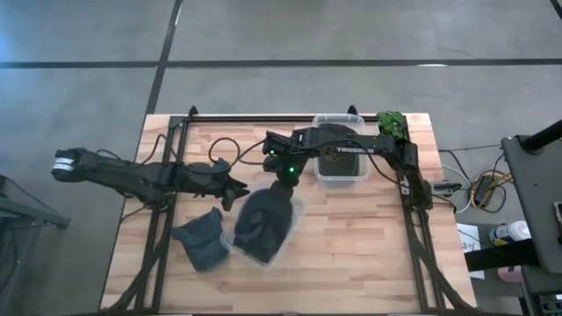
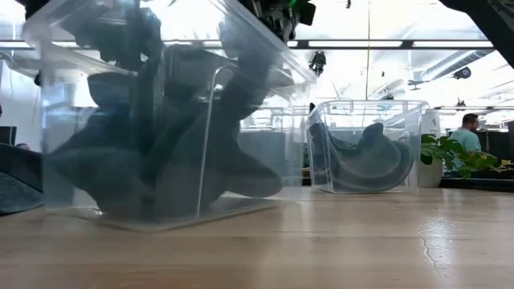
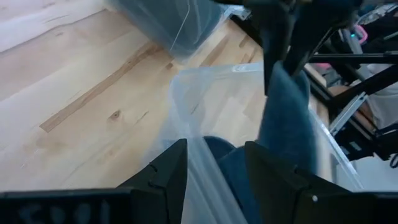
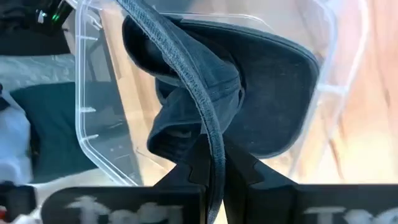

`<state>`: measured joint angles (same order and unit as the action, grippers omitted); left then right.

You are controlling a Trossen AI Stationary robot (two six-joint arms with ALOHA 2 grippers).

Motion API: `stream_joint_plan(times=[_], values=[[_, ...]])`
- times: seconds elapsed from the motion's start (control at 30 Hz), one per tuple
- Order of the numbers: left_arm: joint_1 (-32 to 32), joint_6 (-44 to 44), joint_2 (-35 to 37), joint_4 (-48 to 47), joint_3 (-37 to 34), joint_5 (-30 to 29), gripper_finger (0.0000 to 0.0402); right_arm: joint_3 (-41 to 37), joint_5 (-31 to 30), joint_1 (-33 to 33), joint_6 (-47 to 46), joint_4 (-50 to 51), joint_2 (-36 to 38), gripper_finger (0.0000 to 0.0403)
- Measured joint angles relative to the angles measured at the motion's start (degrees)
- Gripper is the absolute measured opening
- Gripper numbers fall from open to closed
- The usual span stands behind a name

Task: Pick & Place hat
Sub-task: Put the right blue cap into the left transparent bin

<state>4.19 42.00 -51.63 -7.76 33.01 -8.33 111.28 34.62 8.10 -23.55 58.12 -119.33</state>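
Where the wooden counter [image 1: 351, 254] fills the high view, a clear bin [image 1: 294, 224] sits near its centre, tipped in the low view so one end lifts off the wood. Inside it lies a dark hat [image 1: 263, 224], with the brim edge of another pinched in the right claw [image 4: 214, 165], whose fingers are closed on the fabric just above the bin's rim at about 12 o'clock of the bin. A third dark hat [image 1: 204, 241] lies on the bare wood, touching the bin at its 9 o'clock. At 1 o'clock from centre, a second clear bin [image 1: 342, 175] holds another dark hat [image 2: 365, 164]. Reaching from 9 o'clock, the left claw [image 3: 214, 162] stands parted, empty, beside the tipped bin. A small green plant [image 1: 392, 123] sits at the counter's 1 o'clock corner.
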Motion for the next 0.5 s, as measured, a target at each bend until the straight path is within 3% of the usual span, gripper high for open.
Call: stream_joint_plan(times=[0.13, 0.5], values=[[0.00, -0.02, 1.72, 0.17, 0.92, 0.32, 0.0153, -0.95, 0.10, -0.37, -5.79, -0.20, 0.00, 0.0013], [0.30, -2.59, -0.52, 0.35, 2.42, 6.10, 0.0153, -1.26, -0.05, -0.46, -6.25, -8.74, 0.00, 0.0013]])
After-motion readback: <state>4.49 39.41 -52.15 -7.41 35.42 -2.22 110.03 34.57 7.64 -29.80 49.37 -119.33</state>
